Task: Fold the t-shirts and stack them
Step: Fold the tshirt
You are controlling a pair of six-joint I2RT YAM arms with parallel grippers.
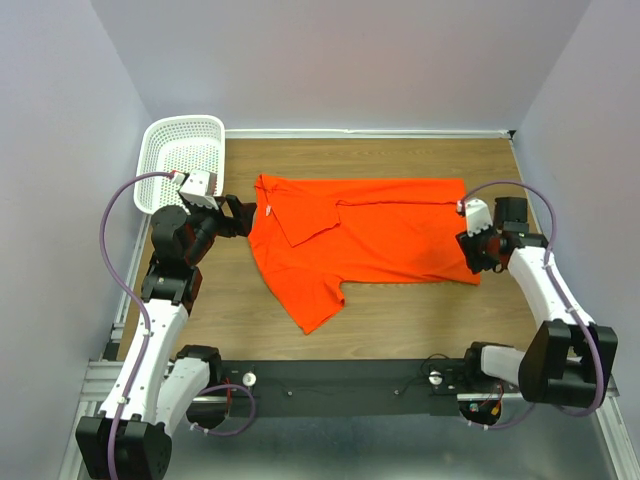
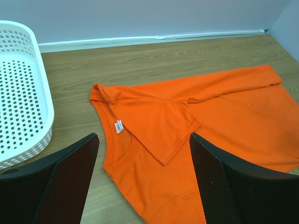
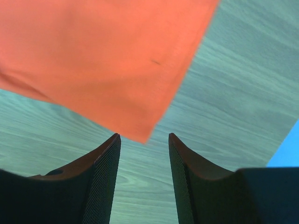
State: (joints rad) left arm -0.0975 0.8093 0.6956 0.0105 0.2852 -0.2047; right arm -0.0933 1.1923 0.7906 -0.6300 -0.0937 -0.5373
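One bright orange-red t-shirt (image 1: 370,235) lies flat across the middle of the wooden table, its collar to the left, one sleeve folded over the chest and the far edge folded in. My left gripper (image 1: 243,215) hovers open at the shirt's left end, and the left wrist view has the collar and white label of the t-shirt (image 2: 154,121) between the left gripper (image 2: 144,136) fingers. My right gripper (image 1: 473,258) stands open at the shirt's near right corner. In the right wrist view that corner of the t-shirt (image 3: 93,56) lies just beyond the right gripper (image 3: 144,135), nothing between the fingers.
A white mesh basket (image 1: 160,135) sits at the back left corner, close behind the left gripper, also as basket (image 2: 46,109) in the left wrist view. Purple-grey walls bound the table at back and sides. Bare wood runs along the near edge in front of the shirt.
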